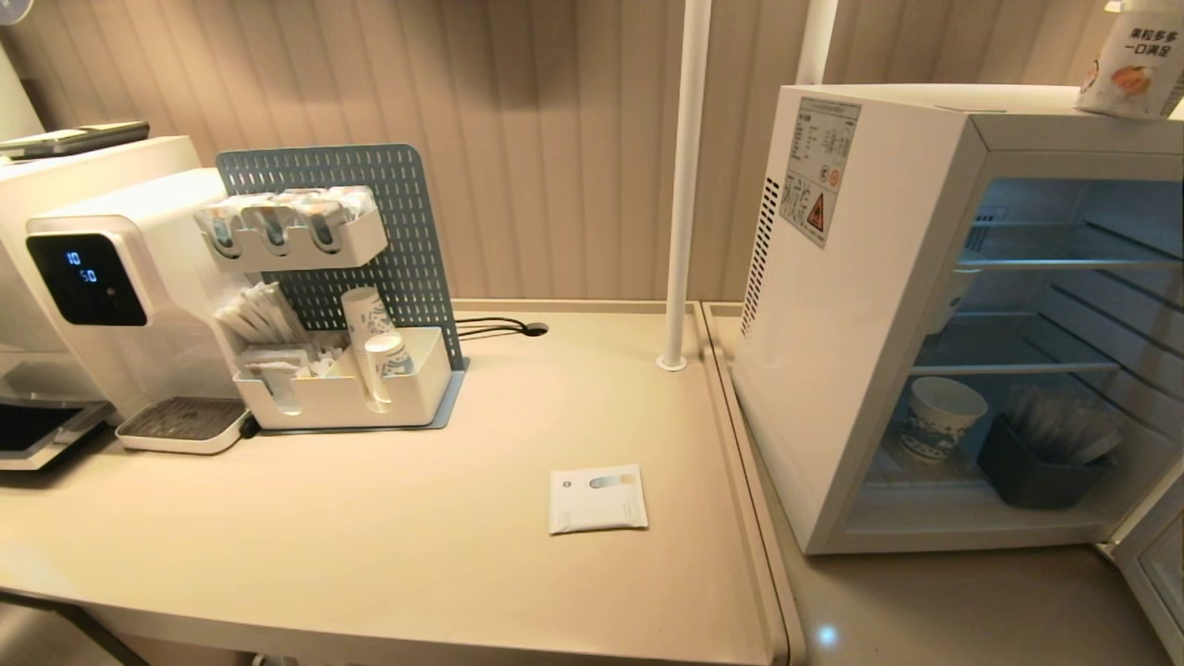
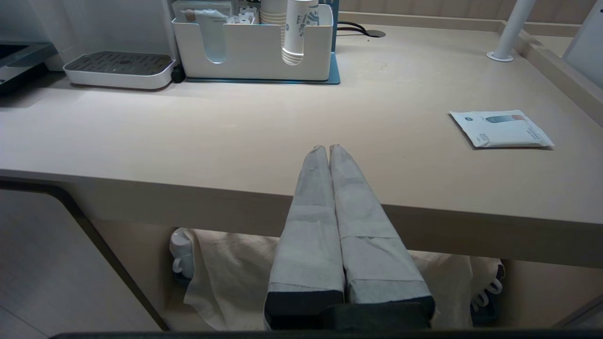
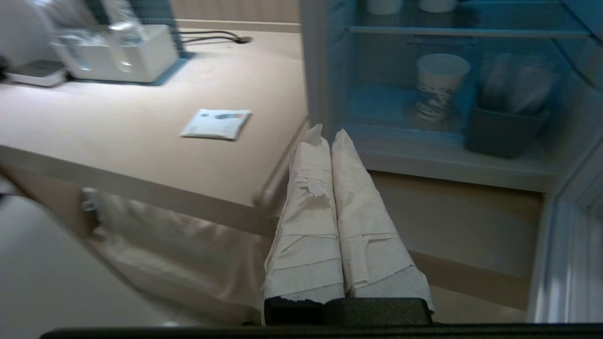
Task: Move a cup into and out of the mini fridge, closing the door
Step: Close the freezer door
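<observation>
Left gripper: nearest to the robot, parked low in front of the table edge; fingers pressed together, holding nothing.
Right gripper: also low and in front of the counter, aimed toward the fridge opening at about 1 o'clock from it; fingers pressed together, empty. Neither arm shows in the head view.
Table: a flat white sachet lies near its front right, at about 10 o'clock from the right gripper.
Door: swung open; only its lower edge shows, at 5 o'clock of the fridge.
Fridge: stands open on the right. On the bottom shelf, a paper cup with blue pattern and, at its 3 o'clock, a dark bin of packets.
Printed container: on top of the fridge at the far right corner, upright, partly cut off by the frame edge.
Far left: a water dispenser and a pegboard organiser.
Step in hand: probably closing the door; the paper cup is inside the fridge.
Next move: likely bring the right gripper to the open door and push it shut.
</observation>
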`<state>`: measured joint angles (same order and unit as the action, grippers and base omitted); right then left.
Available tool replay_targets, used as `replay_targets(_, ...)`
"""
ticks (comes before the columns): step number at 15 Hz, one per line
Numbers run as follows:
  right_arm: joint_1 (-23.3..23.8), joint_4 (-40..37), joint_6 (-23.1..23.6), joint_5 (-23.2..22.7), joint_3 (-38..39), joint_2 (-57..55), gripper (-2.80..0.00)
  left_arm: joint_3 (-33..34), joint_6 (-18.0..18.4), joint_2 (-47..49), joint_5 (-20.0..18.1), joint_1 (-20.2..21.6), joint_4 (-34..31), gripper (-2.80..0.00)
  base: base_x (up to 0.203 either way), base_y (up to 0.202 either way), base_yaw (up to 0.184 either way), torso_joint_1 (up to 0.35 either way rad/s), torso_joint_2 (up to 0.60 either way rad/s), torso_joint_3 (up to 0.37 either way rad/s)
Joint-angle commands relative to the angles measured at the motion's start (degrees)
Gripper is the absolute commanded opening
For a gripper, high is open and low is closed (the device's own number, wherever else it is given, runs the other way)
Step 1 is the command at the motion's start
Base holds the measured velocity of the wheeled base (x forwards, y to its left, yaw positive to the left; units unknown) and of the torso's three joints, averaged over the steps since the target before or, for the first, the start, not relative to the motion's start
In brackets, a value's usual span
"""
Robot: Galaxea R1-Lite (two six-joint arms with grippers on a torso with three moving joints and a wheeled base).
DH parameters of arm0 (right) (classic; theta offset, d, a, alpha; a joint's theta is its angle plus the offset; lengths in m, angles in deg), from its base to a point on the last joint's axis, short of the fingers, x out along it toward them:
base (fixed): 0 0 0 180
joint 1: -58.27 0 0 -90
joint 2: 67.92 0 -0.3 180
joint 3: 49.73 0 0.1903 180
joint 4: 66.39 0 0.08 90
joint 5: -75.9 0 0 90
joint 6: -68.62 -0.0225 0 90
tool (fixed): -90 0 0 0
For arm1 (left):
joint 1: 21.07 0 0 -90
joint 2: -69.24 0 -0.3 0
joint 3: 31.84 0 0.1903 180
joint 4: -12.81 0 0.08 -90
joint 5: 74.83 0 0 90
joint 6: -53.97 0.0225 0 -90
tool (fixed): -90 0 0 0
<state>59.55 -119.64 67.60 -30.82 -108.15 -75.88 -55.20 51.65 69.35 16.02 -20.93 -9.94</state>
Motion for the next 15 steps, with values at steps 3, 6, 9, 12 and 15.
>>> replay_targets(3,-0.78,26.4,5.2,10.48,24.9,6.78,-2.8,0.09,-0.06,-0.02,0.03,0.04,0.05,-2.8,0.0,0.0,0.0,0.0,0.0,0.0)
replay_targets(6,-1.0,32.35,8.08,14.26,35.58,7.73,-2.8,0.09,-0.06,-0.02,0.03,0.04,0.08,-2.8,0.0,0.0,0.0,0.0,0.0,0.0)
replay_targets(9,-1.1,28.51,4.97,15.71,34.66,8.03,-2.8,0.09,-0.06,-0.02,0.03,0.04,0.08,-2.8,0.0,0.0,0.0,0.0,0.0,0.0)
replay_targets(12,-1.11,29.08,4.71,15.75,34.79,7.96,-2.8,0.09,-0.06,-0.02,0.03,0.04,0.08,-2.8,-0.024,0.0,-0.002,0.002,0.0,0.001)
replay_targets(15,-1.11,27.6,4.71,15.75,34.35,7.96,-2.8,0.09,-0.06,-0.02,0.03,0.04,0.05,-2.8,-0.176,0.0,0.001,0.004,0.0,0.008)
